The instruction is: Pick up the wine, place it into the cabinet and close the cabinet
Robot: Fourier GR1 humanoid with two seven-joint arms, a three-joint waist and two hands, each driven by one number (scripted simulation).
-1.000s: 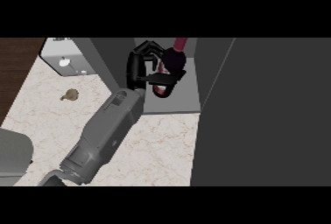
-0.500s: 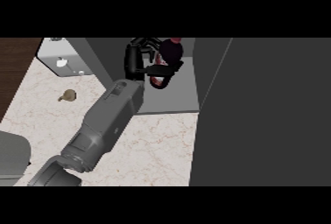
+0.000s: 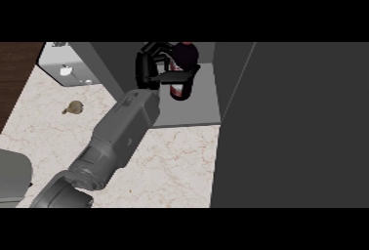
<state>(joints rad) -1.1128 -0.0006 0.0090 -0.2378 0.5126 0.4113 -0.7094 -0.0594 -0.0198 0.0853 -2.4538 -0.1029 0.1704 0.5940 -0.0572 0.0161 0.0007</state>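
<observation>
The black left hand (image 3: 151,66) grips the dark red wine bottle (image 3: 187,56) inside the open grey cabinet (image 3: 191,111), ready for setting down.

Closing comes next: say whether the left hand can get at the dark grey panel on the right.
Probably not yet: the black left hand is curled round the dark red wine bottle; nothing else blocks the panel beside it.

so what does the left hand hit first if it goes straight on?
Left hand, curled round the wine, points into the open cabinet. Probably the cabinet's back wall first, but only the lower part of that wall is visible, so depth is unclear.
</observation>
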